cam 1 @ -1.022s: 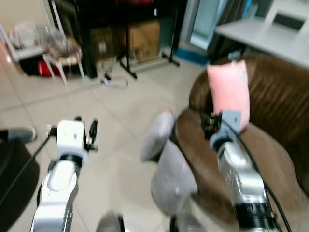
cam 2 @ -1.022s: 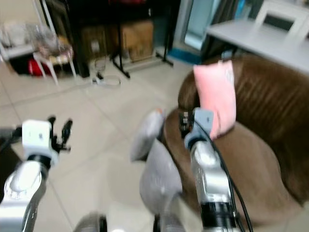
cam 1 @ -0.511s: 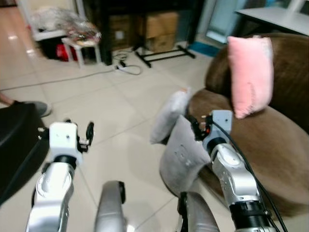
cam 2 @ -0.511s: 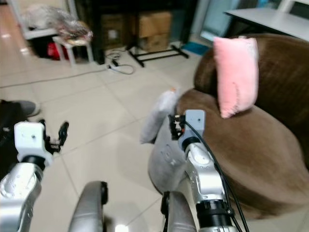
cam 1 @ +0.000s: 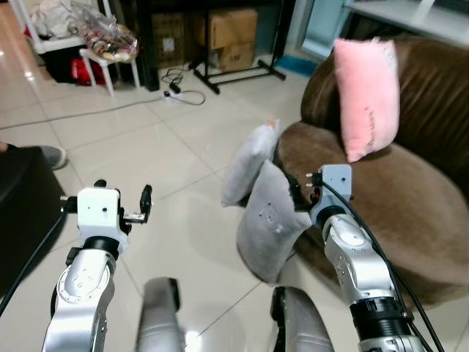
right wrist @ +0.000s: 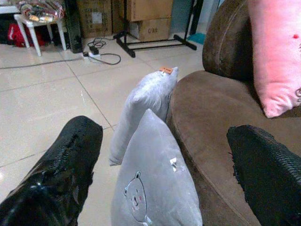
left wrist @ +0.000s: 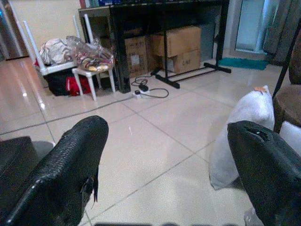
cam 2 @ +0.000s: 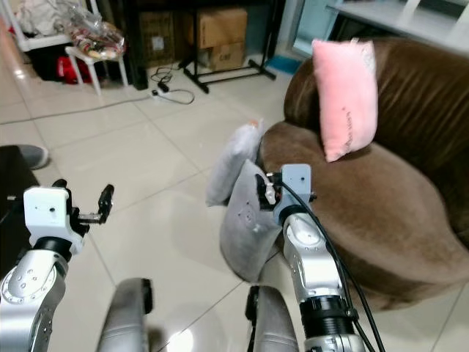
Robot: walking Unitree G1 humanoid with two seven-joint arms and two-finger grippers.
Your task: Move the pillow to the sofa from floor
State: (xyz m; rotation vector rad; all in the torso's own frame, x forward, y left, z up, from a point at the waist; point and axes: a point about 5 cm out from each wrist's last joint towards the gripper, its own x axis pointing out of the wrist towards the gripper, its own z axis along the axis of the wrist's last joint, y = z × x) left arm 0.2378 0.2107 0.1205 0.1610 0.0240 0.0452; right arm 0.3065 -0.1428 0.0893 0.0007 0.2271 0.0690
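Two grey pillows (right wrist: 153,179) on the tiled floor (cam 1: 161,147) lean against the brown sofa (cam 1: 410,198); right gripper (right wrist: 160,169) and left gripper (left wrist: 164,174) both spread wide, holding nothing.

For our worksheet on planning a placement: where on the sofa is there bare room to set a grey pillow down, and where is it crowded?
The brown sofa seat is bare in front of the pink pillow leaning on its backrest. The crowded spot is the seat's floor-side edge, where two grey pillows lean and the open right gripper sits.
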